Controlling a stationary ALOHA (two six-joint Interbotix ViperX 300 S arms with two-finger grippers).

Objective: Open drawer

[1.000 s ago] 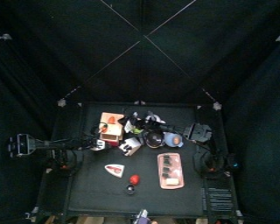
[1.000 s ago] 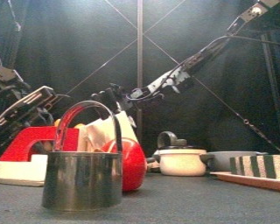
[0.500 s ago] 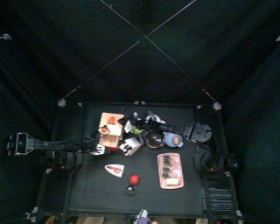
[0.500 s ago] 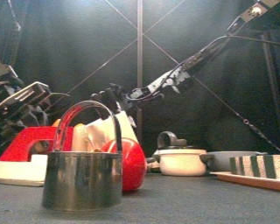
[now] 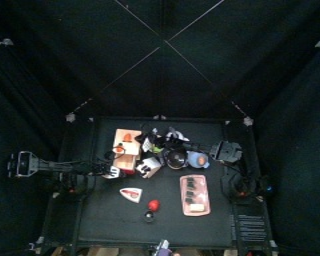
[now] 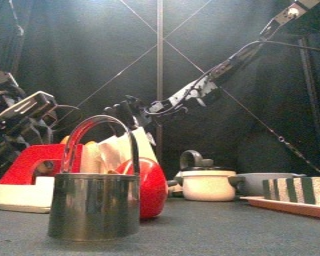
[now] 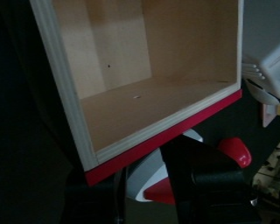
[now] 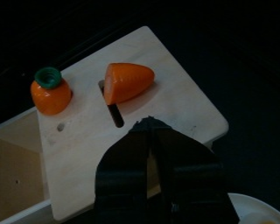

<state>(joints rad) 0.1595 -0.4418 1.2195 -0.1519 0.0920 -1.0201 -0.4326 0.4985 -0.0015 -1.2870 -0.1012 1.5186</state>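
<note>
Left gripper (image 7: 164,194) first: its jaws stand spread, and I can't make out anything caught between them, only a red-and-white toy (image 7: 233,150) lying on the table beyond the tips. Straight ahead of those jaws, and just beside them, is the drawer (image 7: 143,79), a pale wooden box seen from its open side. Its bare floor and back wall are in plain sight, so I judge it already pulled out. Its red front edge (image 7: 166,131) runs as a long slant across the gripper's line of approach, so the jaws face the drawer's front end, not its long side. Whether a jaw touches that red edge I can't tell. Over on the other side, the right gripper (image 8: 150,131) looks pressed together, poised over the cabinet's wooden top (image 8: 178,61), where a leafy carrot half (image 8: 52,92) and a plain carrot half (image 8: 129,80) sit near each other. The left arm is plainly the nearer one to the drawer's front, so any further pull looks like its job, drawing back square to that red edge.
</note>
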